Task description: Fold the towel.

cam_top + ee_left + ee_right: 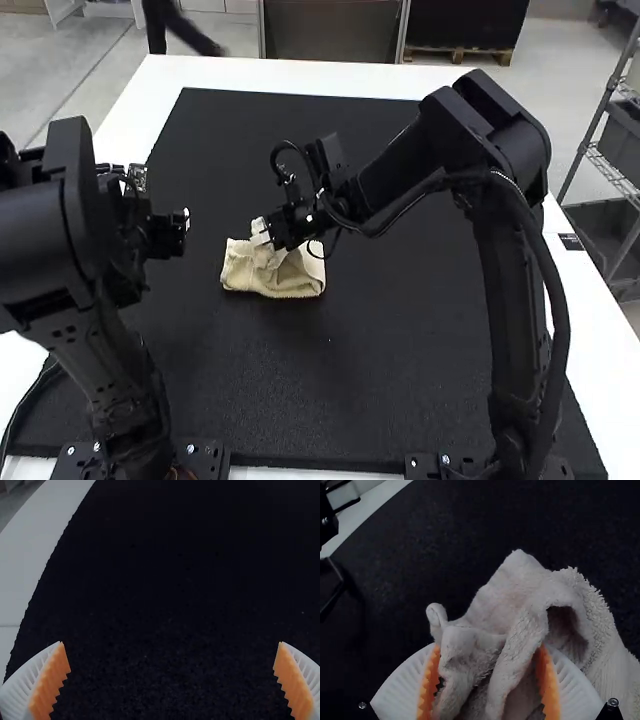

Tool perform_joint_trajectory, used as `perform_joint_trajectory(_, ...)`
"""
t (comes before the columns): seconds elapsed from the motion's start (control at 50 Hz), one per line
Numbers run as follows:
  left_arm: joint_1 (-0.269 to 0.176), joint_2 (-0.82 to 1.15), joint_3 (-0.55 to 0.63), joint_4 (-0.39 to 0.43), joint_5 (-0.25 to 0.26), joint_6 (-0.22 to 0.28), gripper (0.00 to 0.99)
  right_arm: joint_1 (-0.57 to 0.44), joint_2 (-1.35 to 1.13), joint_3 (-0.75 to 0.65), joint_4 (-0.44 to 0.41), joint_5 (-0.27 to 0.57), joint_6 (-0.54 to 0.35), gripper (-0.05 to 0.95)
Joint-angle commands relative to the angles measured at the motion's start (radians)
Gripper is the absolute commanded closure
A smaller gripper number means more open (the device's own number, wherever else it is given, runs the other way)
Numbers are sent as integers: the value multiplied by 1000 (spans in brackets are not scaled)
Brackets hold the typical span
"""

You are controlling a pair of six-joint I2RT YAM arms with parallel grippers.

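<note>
Fingers are parted at the left gripper (184, 226) and opening around a bunched part of the towel (275, 283) at the right gripper (263, 234). The white bench (300, 76) is mostly covered by a black mat (400, 350), near whose middle the towel is laid.

Blk arms (515, 130) — looping cable (556, 280), silver screws (613, 702) — white fingers (395, 687) w/ orange pads (426, 690).

I'm standing in what looks like a robotics lab or workshop. 2 black robot arms, the left arm (62, 240) and the right arm (505, 270), with exposed cables (545, 255), stand at the near edge of a white table (582, 290) topped with a black mat (400, 330). Beyond the table's right edge, a metal rack (605, 100) holding dark bins (625, 130) stands on a smooth grey floor (560, 100).
</note>
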Motion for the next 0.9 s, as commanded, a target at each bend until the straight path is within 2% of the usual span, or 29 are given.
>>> perform_joint_trajectory(0.0, 3, -15, -12, 4, 16, -6, 36, 22, 4, 36, 12, -16, 19, 421)
perform_joint_trajectory(0.4, 3, -15, -18, 6, 21, -7, 38, 42, 4, 68, 11, -68, 77, 395)
perform_joint_trajectory(0.7, 3, -15, -18, 9, 21, -7, 38, 43, 1, 82, 6, -94, 85, 407)
perform_joint_trajectory(0.72, 3, -16, -18, 8, 19, -7, 38, 42, 0, 80, 6, -100, 83, 466)
perform_joint_trajectory(0.8, 4, -15, -18, 8, 19, -7, 38, 36, -3, 75, 8, -109, 79, 875)
perform_joint_trajectory(0.82, 3, -15, -18, 8, 21, -9, 38, 33, -3, 75, 8, -109, 79, 923)
perform_joint_trajectory(0.88, 3, -15, -18, 8, 21, -9, 38, 27, -2, 74, 8, -111, 82, 918)
